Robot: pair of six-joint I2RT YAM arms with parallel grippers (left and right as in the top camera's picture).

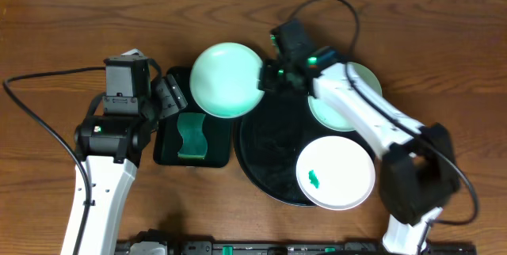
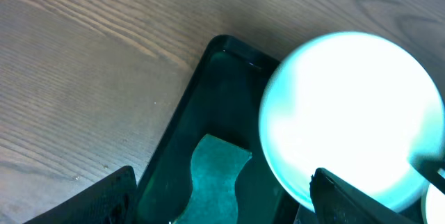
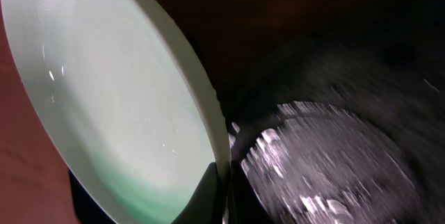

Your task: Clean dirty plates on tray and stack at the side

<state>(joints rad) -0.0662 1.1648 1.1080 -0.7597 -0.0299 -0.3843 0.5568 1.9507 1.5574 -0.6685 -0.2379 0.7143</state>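
My right gripper (image 1: 268,77) is shut on the rim of a pale mint-green plate (image 1: 226,79), holding it tilted above the left edge of the round black tray (image 1: 269,156). The right wrist view shows the fingers (image 3: 208,195) pinching that plate (image 3: 104,99) over the glossy tray (image 3: 334,154). A second mint plate (image 1: 346,100) lies on the tray's far right, partly under my right arm. A white plate (image 1: 335,172) with a green smear rests on the tray's near right. My left gripper (image 1: 173,99) stands open over a green sponge (image 2: 212,182), beside the held plate (image 2: 351,113).
A dark green rectangular tray (image 1: 168,148) holding the sponge (image 1: 191,136) lies left of the black tray. Black cables run over the wooden table at the left and behind the right arm. Bare wood lies at the far left and far right.
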